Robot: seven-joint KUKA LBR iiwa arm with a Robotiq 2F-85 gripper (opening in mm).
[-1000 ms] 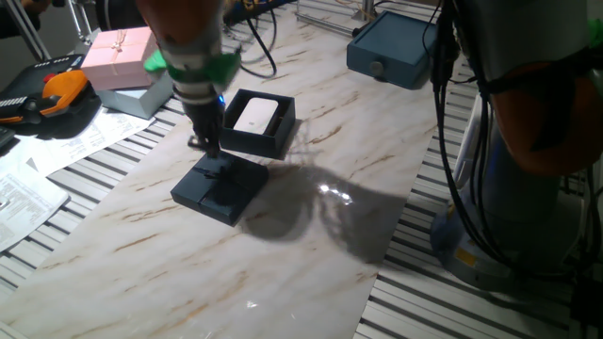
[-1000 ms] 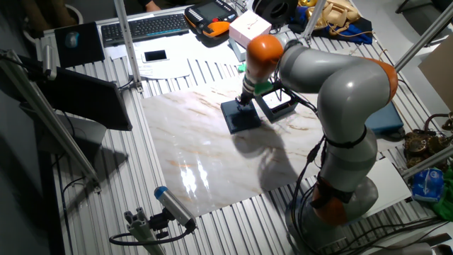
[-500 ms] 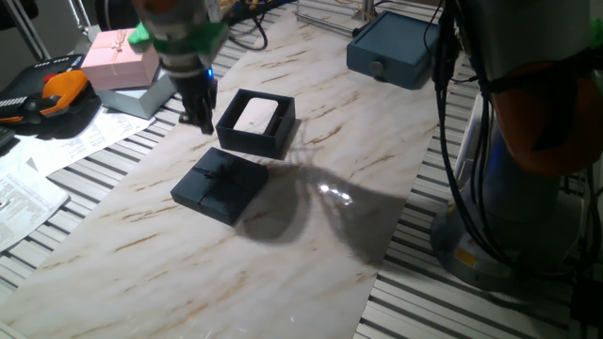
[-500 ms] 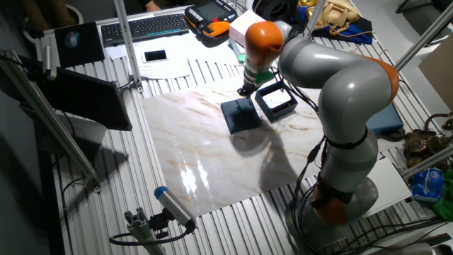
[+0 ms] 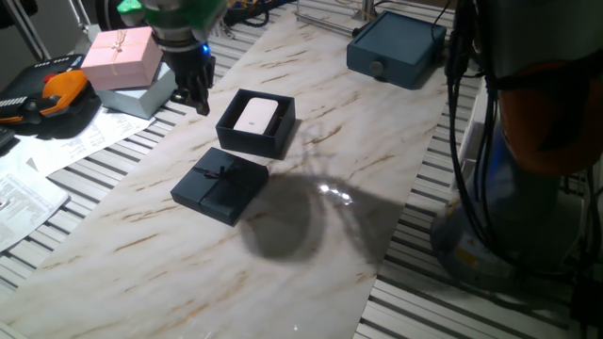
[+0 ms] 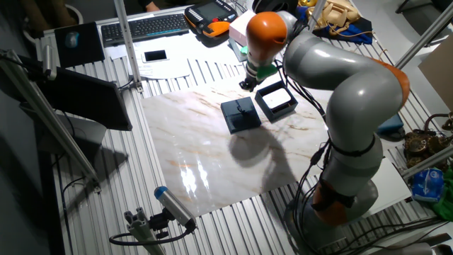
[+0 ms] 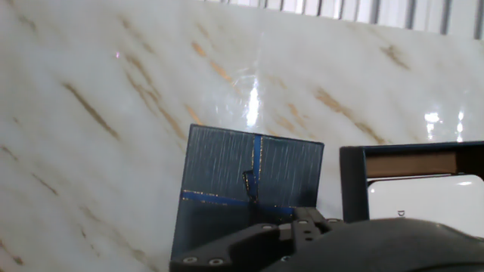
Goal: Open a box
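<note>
The box sits open on the marble tabletop, toward the far side of the slab, its white insert showing inside the dark navy walls. Its lid lies flat on the tabletop just in front of it, bow side up, with the thin ribbon crossing the top; one corner of the lid comes close to the box, though I cannot tell whether they touch. In the other fixed view, the lid and the open box sit side by side near the middle of the slab. The hand view looks down on the lid with the ribbon running across it, and the box's edge and white insert peek in at the right.

The end effector hangs in the air above the edge of the tabletop, off to the side of the box and clear of both pieces, with nothing between its fingers. They look close together, but I cannot tell for sure whether they are parted or closed.

Past it, off the slab, a pink gift box rests on a pale grey-blue box. A blue case with a round knob stands at the far corner of the tabletop, well apart from the box. Printed papers lie on the slatted bench beside the slab.
</note>
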